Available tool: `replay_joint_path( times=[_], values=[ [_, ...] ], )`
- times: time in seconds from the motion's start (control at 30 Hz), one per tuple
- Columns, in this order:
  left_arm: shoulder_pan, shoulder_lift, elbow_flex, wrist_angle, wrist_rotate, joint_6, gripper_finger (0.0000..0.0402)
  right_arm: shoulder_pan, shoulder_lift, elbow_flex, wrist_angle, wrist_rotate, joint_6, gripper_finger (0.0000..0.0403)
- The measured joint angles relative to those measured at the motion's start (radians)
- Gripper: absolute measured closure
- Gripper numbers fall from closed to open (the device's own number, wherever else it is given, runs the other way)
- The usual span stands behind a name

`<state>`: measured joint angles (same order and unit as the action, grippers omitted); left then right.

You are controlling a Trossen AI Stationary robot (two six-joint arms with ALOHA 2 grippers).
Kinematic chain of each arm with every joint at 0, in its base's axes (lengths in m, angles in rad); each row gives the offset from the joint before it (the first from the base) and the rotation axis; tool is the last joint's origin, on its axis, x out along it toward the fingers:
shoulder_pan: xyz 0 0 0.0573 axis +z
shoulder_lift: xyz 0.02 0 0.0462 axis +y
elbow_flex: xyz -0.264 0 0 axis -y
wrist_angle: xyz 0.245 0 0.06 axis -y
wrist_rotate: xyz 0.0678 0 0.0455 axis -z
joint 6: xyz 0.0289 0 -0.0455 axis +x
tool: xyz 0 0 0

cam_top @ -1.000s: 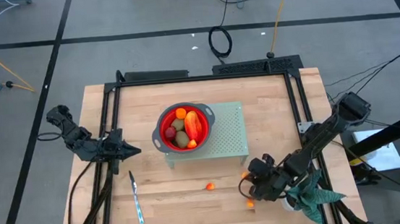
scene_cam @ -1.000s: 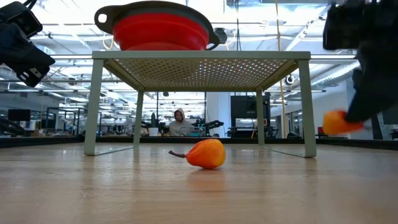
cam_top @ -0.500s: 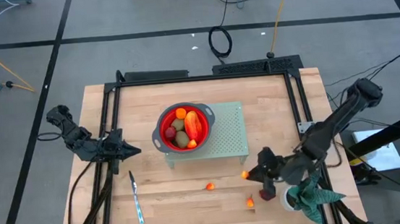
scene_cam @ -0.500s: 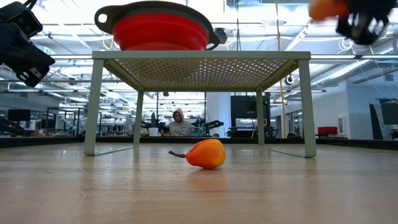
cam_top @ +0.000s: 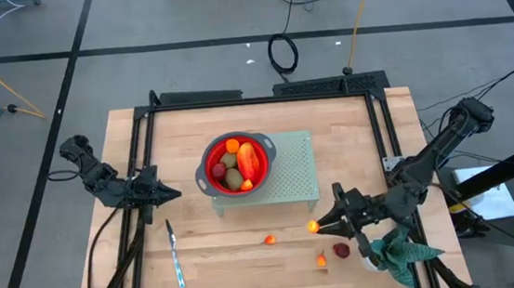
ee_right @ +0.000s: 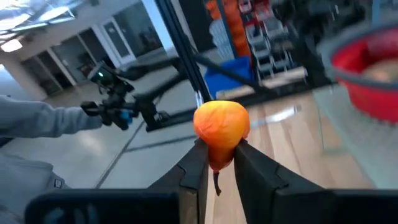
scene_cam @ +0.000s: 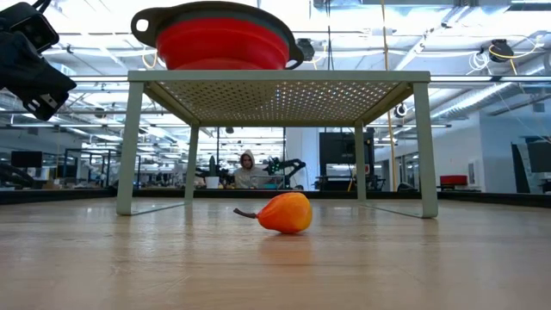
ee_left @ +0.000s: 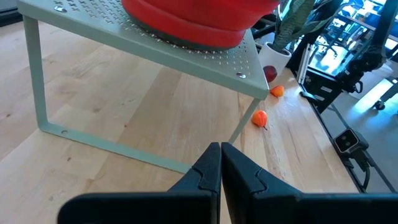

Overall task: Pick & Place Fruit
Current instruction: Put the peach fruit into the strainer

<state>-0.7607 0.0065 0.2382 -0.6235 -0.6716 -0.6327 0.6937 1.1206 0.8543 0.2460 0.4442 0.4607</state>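
My right gripper (cam_top: pixel 315 226) is off the counter (cam_top: pixel 202 261), fingers (ee_right: pixel 196 163) pinched on a small orange fruit (ee_right: pixel 221 127), stem hanging down between them. In the high view it sits just off the front right corner of the green perforated stand (cam_top: pixel 298 168).

My left gripper (cam_top: pixel 175 193) waits over the left side of the counter, fingers (ee_left: pixel 208 171) pressed together, nothing in them, pointed at the stand.

Red bowl (cam_top: pixel 236 164) is on top of the stand. Inside: a longer red-orange piece (cam_top: pixel 249 162), two brownish-green kiwis (cam_top: pixel 232 178), a dark red round one (cam_top: pixel 218 172), an orange one (cam_top: pixel 232 146).

Loose on the counter in front of the stand:
- orange pear-shaped piece (scene_cam: pixel 284 212), lying on its side, stem pointing sideways
- tiny orange one (cam_top: pixel 321 261) near the front edge
- dark red round one (cam_top: pixel 342 249), just beside the white pot of the plant (cam_top: pixel 399 251)

Silver knife (cam_top: pixel 174 254) lies at the front left, well apart from the fruit.
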Motion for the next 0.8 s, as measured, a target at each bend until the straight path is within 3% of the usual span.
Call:
replay_joint_path(
  times=[0.23, 0.63, 0.8],
  values=[
    [0.0, 0.0, 0.0, 0.0, 0.0, 0.0, 0.0392, 0.0, 0.0, 0.0, 0.117, 0.001, -0.266, 0.0346],
    [0.0, 0.0, 0.0, 0.0, 0.0, 0.0, 0.0392, -0.089, 0.0, 0.0, 0.139, 0.0, -1.138, 0.0346],
    [0.0, 0.0, 0.0, -0.001, -0.007, 0.0, 0.0392, -0.157, 0.0, 0.0, 0.163, 0.001, -1.255, 0.0341]
  ],
)
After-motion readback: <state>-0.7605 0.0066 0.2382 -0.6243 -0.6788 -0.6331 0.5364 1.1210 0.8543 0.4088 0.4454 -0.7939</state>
